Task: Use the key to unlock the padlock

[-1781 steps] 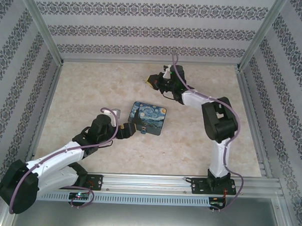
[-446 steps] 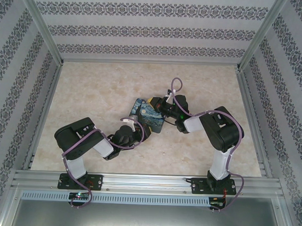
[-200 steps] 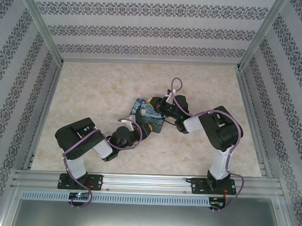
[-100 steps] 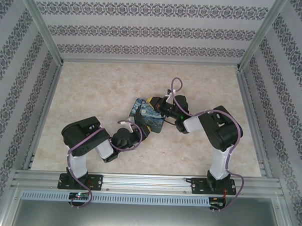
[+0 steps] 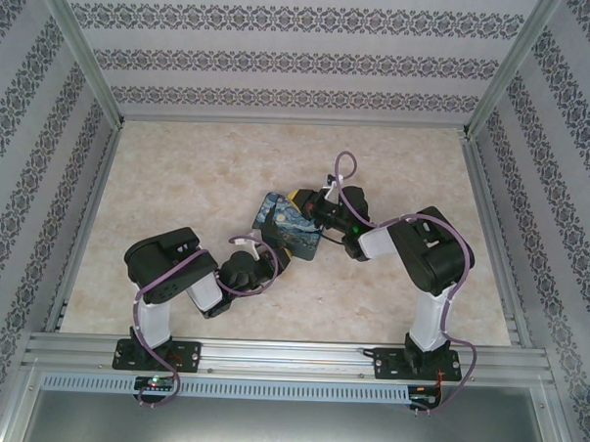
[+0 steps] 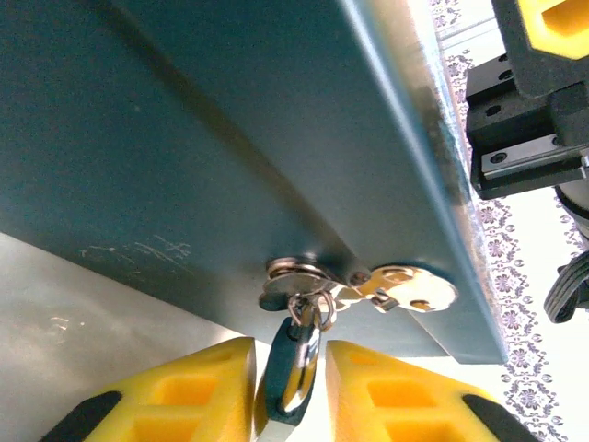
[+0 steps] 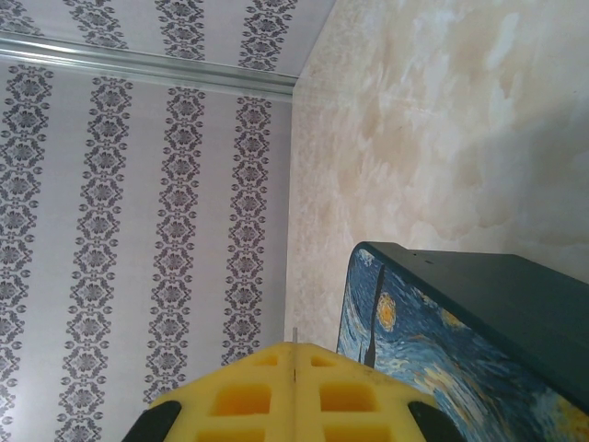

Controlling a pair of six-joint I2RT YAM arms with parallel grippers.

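Unlocking in progress, key turn not yet made. The padlock (image 6: 293, 284), a small dark teal lock with a metal shackle, hung at the lower edge of the painted box (image 6: 184, 138), just beside the bright metal hasp (image 6: 405, 293). The box lay near the middle of the counter (image 5: 179, 177). The key (image 6: 293, 373) was in the right hand, away from the padlock. It was not yet seated in the keyhole, and only its tip showed.

Nothing showed the padlock sprung open, so the turn of the key and the release were judged to be left.

The left hand (image 6: 291, 352) was set low in front of the box with its yellow fingers (image 6: 184, 391) narrowly apart, one on each side of the padlock's body. Only slivers of gap showed, and whether the fingers pressed on the padlock could not be told.

The right hand (image 7: 293, 354) had its fingers together with the thin key between them. From above, this hand's fingertips stood over the far edge of the box, but contact could not be confirmed.
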